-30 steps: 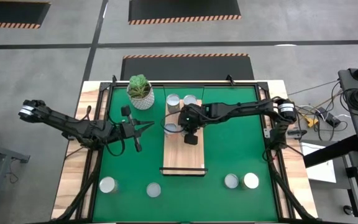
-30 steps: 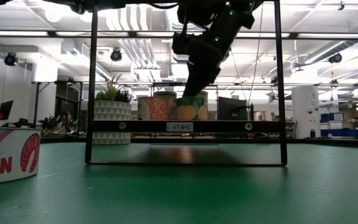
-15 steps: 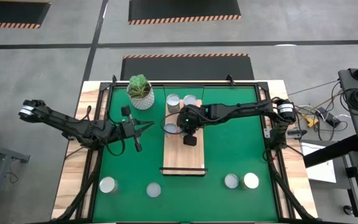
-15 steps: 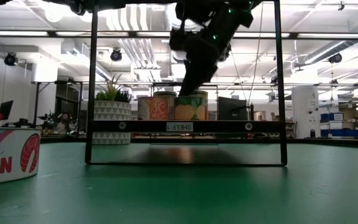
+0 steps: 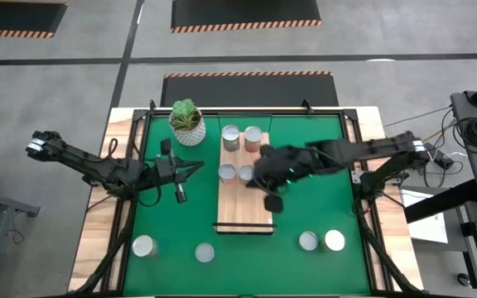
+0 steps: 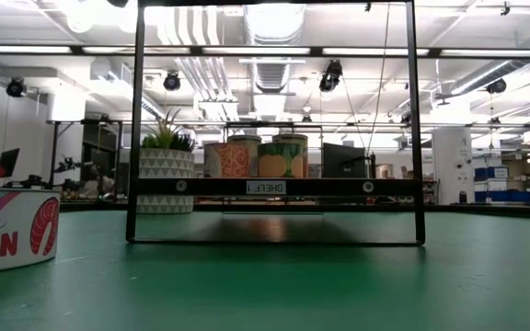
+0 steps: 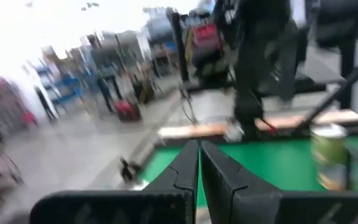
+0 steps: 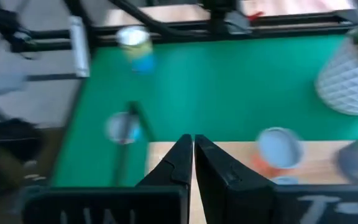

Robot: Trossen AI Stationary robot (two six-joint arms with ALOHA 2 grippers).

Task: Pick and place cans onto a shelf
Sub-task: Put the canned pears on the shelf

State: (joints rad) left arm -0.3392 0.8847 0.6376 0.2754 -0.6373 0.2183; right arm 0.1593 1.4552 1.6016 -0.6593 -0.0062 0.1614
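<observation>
The wooden shelf (image 5: 243, 203) stands on the green mat. Several silver-topped cans stand on it: two at its far end (image 5: 231, 136) (image 5: 253, 136) and two just nearer (image 5: 227, 172) (image 5: 246, 172). In the low view, orange (image 6: 236, 158) and yellow-green (image 6: 283, 158) labelled cans show on the shelf. My right gripper (image 5: 263, 192) hovers above the shelf's middle, shut and empty (image 8: 191, 144). My left gripper (image 5: 195, 169) hangs above the mat left of the shelf, shut and empty (image 7: 199, 152). Several more cans (image 5: 143, 246) (image 5: 204, 252) (image 5: 308, 241) stand on the mat near the near edge.
A white pot with a green plant (image 5: 187, 122) stands at the far left of the mat. One near can fills the low view's left edge (image 6: 12, 230). A black frame (image 6: 136, 119) stands around the shelf. Bare mat lies right of the shelf (image 5: 313, 199).
My right gripper stood on the yellow-labelled can on the shelf, then left it standing there, rose out of the low view and moved toward the near edge and slightly right. The right arm still reaches in over the shelf.
</observation>
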